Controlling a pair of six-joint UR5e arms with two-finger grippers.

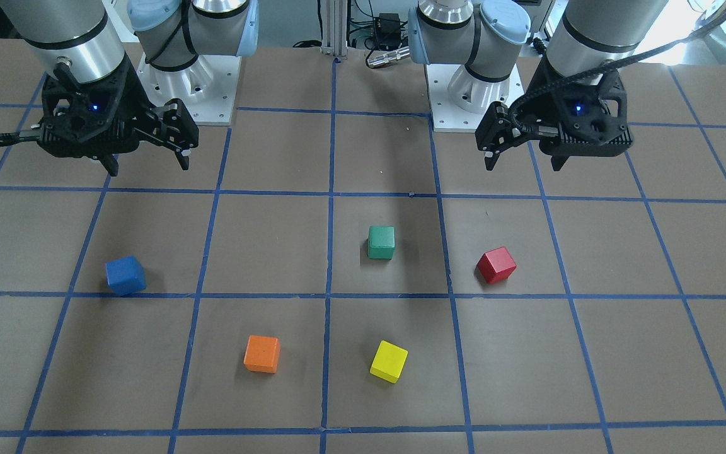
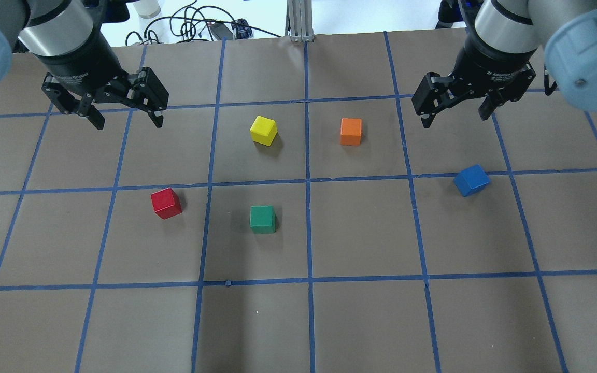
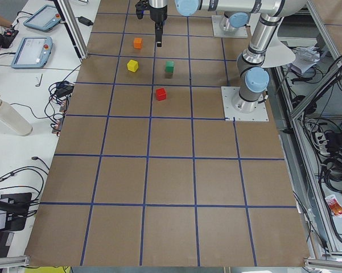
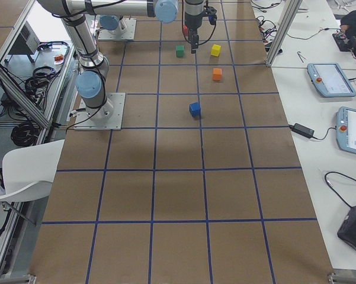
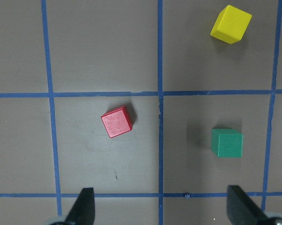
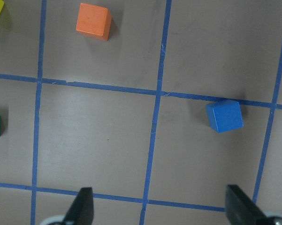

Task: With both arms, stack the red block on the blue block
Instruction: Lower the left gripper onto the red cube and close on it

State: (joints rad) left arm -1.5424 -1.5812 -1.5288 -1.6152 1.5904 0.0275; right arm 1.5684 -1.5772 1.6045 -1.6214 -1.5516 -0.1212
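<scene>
Red block (image 2: 165, 202): sitting on the surface (image 2: 360, 233), on the robot's left side, near the green cube (image 2: 263, 219).
Blue block (image 2: 471, 180): resting well apart from it, on the right side.
Left gripper (image 2: 130, 123): hovering over the surface — jaws spread apart, gripping nothing.
Right gripper (image 2: 455, 119): hovering too — jaws apart.

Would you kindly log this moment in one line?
left end effector open | right end effector open | red block ungrasped | blue block unstacked

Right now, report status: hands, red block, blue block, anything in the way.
Left hand open, empty. Right hand open, empty. Red block, blue block far apart, unstacked. Green block near the path between them.
</scene>
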